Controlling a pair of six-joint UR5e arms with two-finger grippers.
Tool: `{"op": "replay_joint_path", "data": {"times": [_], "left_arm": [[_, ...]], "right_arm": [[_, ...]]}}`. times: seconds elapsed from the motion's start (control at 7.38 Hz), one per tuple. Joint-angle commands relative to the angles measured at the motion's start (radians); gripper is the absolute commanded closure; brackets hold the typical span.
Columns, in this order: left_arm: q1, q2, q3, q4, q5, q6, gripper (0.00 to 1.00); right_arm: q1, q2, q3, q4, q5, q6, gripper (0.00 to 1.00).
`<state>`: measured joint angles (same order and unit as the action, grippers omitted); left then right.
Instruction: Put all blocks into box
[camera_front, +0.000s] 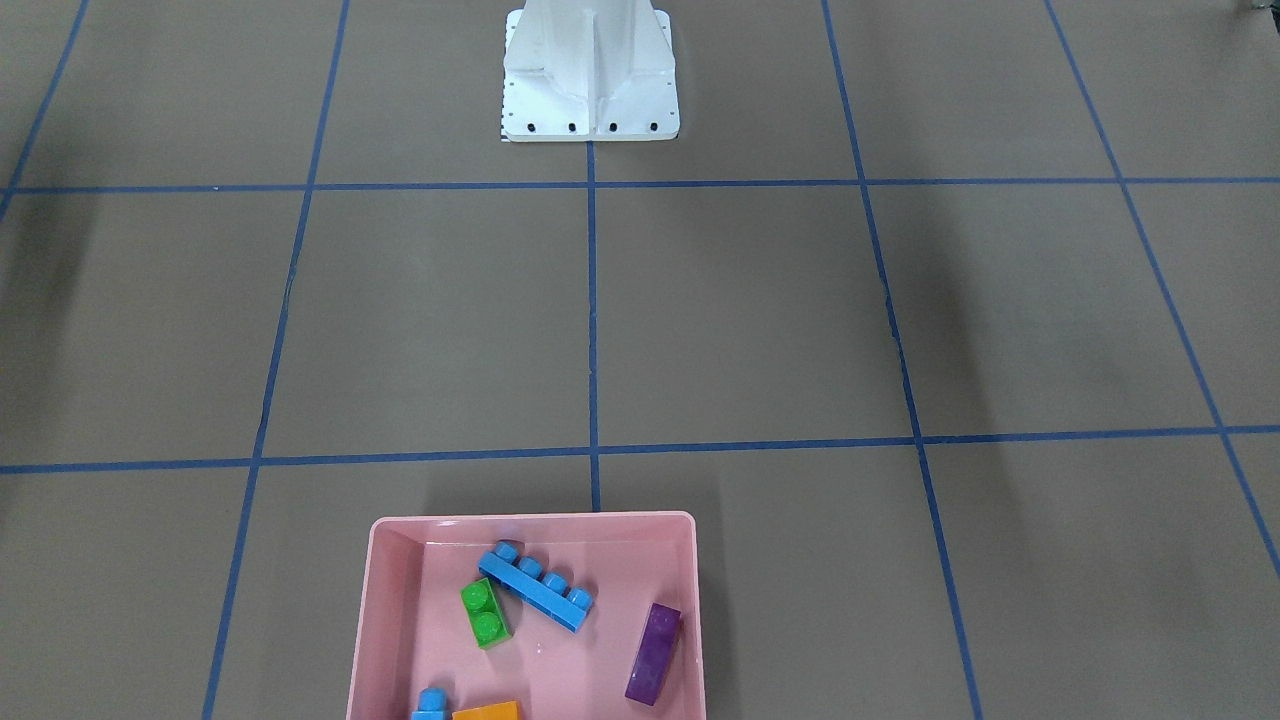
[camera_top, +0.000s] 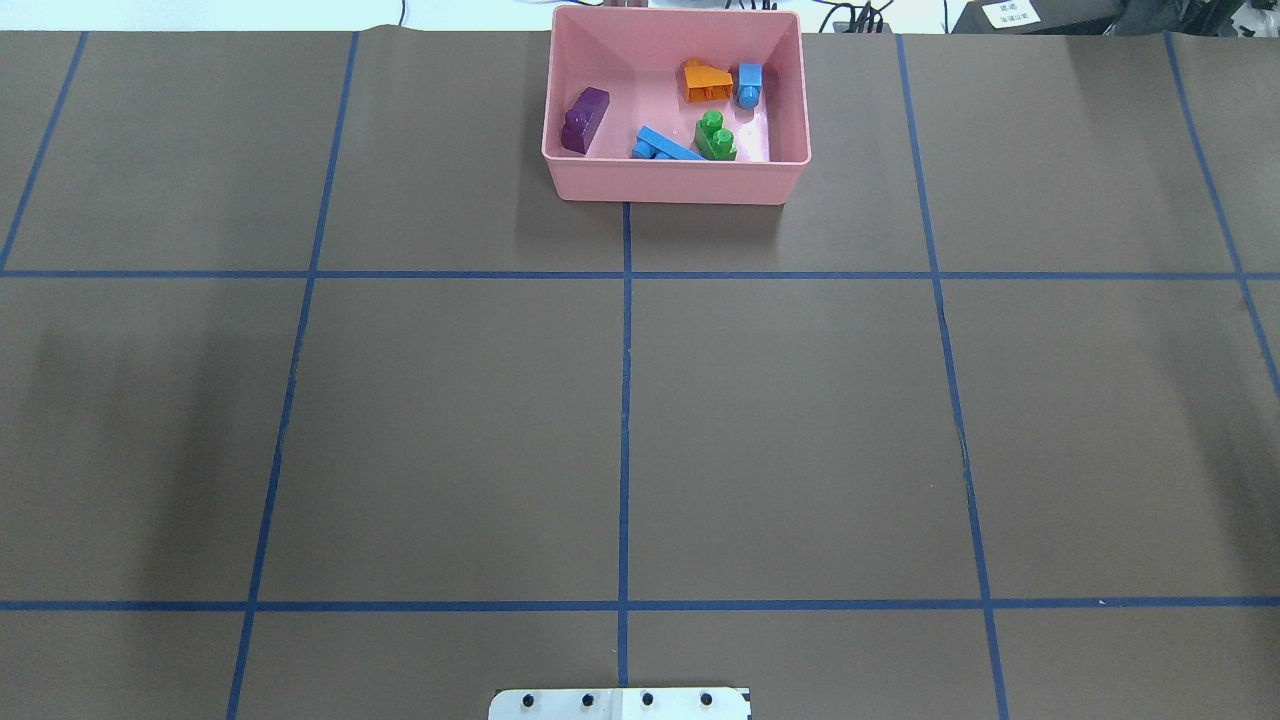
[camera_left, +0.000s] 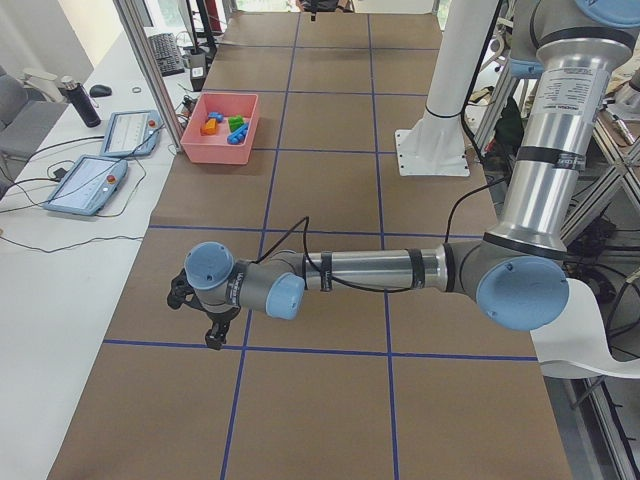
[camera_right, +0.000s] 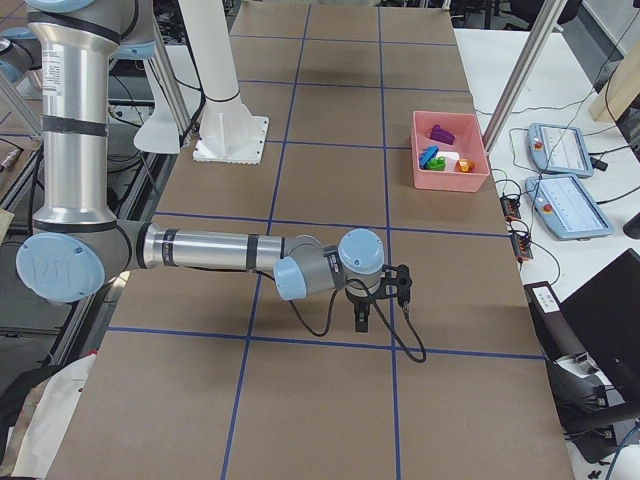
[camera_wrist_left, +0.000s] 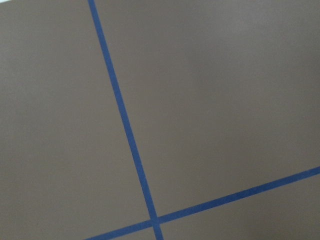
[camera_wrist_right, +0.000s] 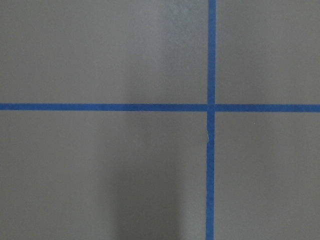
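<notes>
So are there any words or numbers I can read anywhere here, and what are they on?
Nothing here can actually be read.
White card past the table's far edge: two rows of dark print, too small to read.
Tablet screens on the side desk: something is displayed, but it is too blurred to read.
Pink box and the blocks in it: no writing shows.

My table (camera_top: 800, 420) is brown, ruled into squares by blue tape lines (camera_top: 625, 420). The box (camera_top: 675, 185) is glossy pink. Inside it, the long brick (camera_front: 535, 588) and the tiny one-stud brick (camera_top: 750, 85) are blue, the sloped brick (camera_top: 706, 80) orange, the oblong brick (camera_top: 585, 118) purple, the two-stud brick (camera_top: 715, 137) green. My base plate (camera_front: 590, 100) is white; my left arm (camera_left: 370, 270) and right arm (camera_right: 210, 250) are silver with pale-blue joints.
</notes>
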<state>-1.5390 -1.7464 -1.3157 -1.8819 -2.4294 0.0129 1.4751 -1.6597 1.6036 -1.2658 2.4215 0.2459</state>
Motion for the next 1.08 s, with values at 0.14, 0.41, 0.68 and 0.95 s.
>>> {"op": "replay_joint_path", "data": {"times": [0.14,0.41,0.68,0.95], "left_arm": [[-0.078,0.021,-0.063,0.140,0.010,-0.014,0.00],[-0.060,-0.033,-0.112,0.311,0.059,0.007,0.00],[-0.037,-0.022,-0.109,0.320,0.070,0.056,0.00],[-0.035,-0.007,-0.125,0.317,0.131,0.064,0.00]], "right_arm": [[0.008,-0.031,0.030,-0.014,-0.004,-0.043,0.00],[0.002,-0.046,0.051,-0.037,0.005,-0.045,0.00],[-0.016,-0.049,0.049,-0.043,-0.007,-0.049,0.00],[-0.013,-0.031,0.058,-0.171,-0.042,-0.173,0.00]]}}
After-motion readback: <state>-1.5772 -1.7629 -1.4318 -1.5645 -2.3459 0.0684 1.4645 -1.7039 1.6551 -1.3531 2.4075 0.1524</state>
